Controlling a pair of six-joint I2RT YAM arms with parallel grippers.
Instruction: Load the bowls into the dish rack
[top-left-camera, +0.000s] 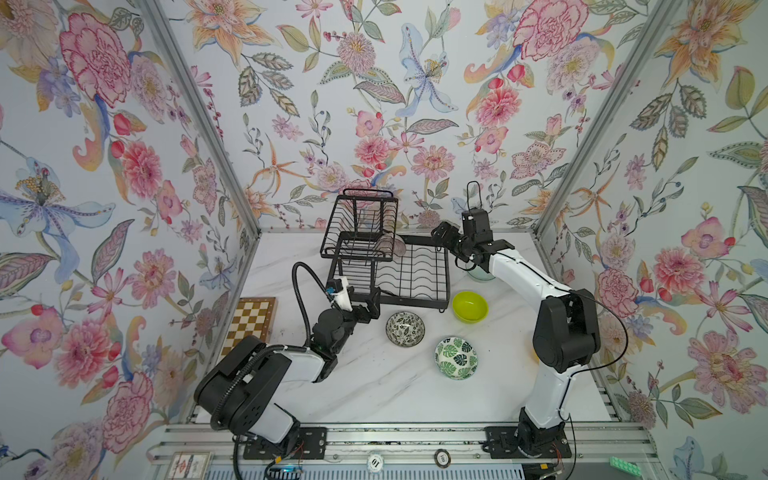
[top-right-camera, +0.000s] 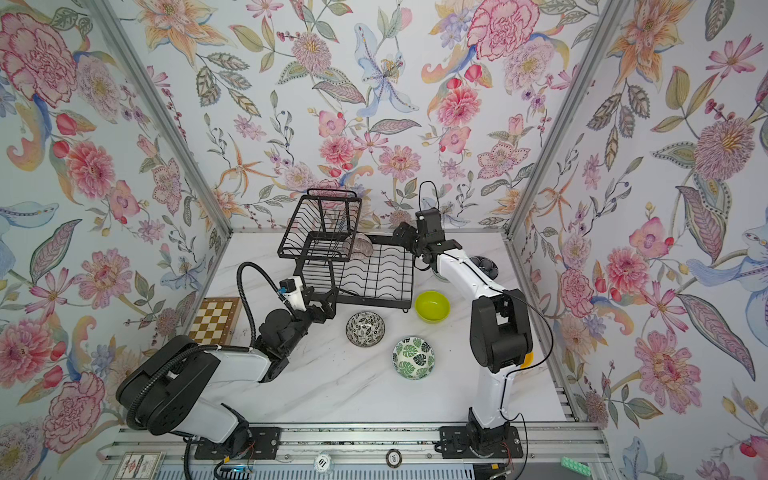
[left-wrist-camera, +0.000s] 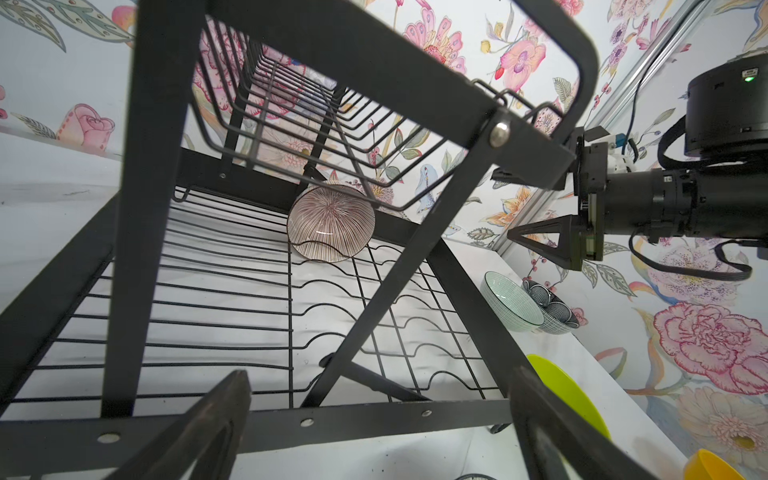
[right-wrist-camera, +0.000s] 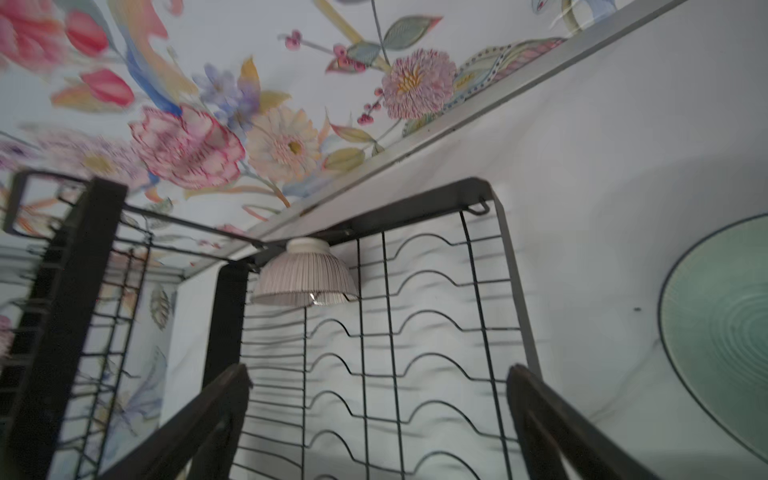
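Brown-and-cream chessboard (top-left-camera: 251, 322), lower left, plays no part. To its right the left gripper (top-left-camera: 371, 304) waits at the near rail of the black wire dish rack (top-left-camera: 357, 255), centre frame, its jaws spread wide and empty. One of seven bowls is loaded: the pink ribbed bowl (top-left-camera: 398, 246) stands tipped on edge at the back of the lower tray, beneath the raised basket. At the rack's upper right corner the right gripper (top-left-camera: 439, 237) hangs equally wide and empty. Six bowls sit on the white table (top-left-camera: 374, 395): the black-and-white bowl (top-left-camera: 405, 328), green-leaf bowl (top-left-camera: 456, 358) and lime green bowl (top-left-camera: 470, 306) below the rack. Further right come the pale celadon bowl (left-wrist-camera: 513, 301), just beside the dark blue bowl (left-wrist-camera: 550, 309), and the orange-yellow bowl (top-right-camera: 527, 359), mostly hidden behind the right arm. Most look glazed, so probably stiff, slick, light and easily chipped. A pinch across the rim seems the surest hold.
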